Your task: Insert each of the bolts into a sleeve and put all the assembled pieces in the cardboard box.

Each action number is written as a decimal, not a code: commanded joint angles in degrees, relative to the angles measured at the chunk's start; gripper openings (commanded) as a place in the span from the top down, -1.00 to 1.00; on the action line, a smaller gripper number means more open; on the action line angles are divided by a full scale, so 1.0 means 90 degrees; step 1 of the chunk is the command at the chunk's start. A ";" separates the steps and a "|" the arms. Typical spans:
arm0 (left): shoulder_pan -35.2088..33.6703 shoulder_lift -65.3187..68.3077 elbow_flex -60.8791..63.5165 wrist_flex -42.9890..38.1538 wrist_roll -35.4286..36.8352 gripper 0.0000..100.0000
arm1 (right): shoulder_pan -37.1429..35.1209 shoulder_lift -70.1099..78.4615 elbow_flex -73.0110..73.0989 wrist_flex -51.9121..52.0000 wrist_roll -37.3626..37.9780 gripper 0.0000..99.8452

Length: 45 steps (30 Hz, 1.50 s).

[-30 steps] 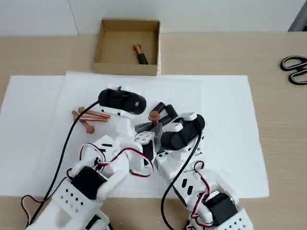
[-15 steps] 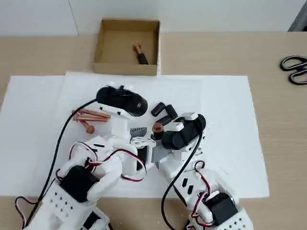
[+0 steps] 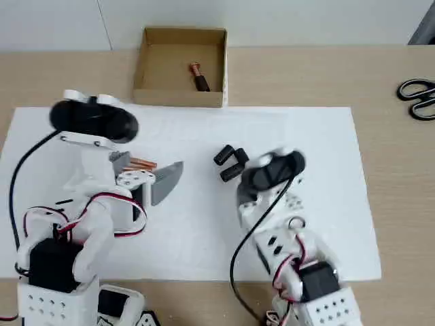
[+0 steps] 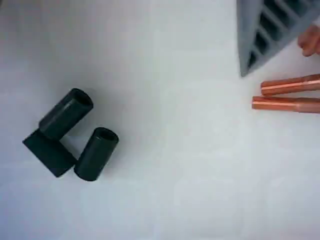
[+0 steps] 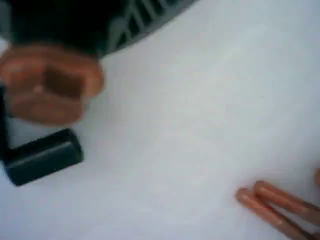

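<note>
I read right gripper (image 5: 59, 52) clamped on bolt (image 5: 50, 82). Sleeves (image 3: 230, 163) just beside, at its 10 o'clock, two axes 2-to-8, one crosswise. Left gripper (image 3: 149, 166) spread, empty, farther off.

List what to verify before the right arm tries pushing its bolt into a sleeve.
1. Copper bolt held in the right gripper: ok, shut on it.
2. Three black cylindrical sleeves reachable: ok, clustered and touching on the white paper sheet.
3. A sleeve standing upright: not ok, all lie on their sides.
4. Left gripper out of the way: ok, open, by the loose copper bolts, apart from the sleeves.
5. Held bolt lined up with a sleeve bore: cannot tell.
6. Room in the open cardboard box: ok, one assembled piece inside.
</note>
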 commanded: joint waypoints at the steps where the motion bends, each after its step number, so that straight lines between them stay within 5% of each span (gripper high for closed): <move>1: -0.0156 -0.0020 -0.0210 -0.0029 0.0205 0.37 | 0.0357 0.1578 -0.1758 -0.0005 0.0381 0.99; 12: -0.0166 -0.0029 -0.0073 -0.0068 0.0234 0.37 | 0.0386 0.8337 -0.7072 -0.2564 0.0430 0.99; 20: -0.0176 -0.0029 -0.0005 -0.0059 0.0215 0.37 | 0.0396 1.1560 -0.9573 -0.4664 0.0430 0.99; 36: -0.0176 -0.0020 0.0005 -0.0068 0.0225 0.37 | 0.0386 1.4276 -1.1038 -0.5661 0.0459 0.97; 45: -0.0176 -0.0020 0.0005 -0.0068 0.0234 0.37 | 0.0396 1.4295 -1.1057 -0.5651 0.0459 0.46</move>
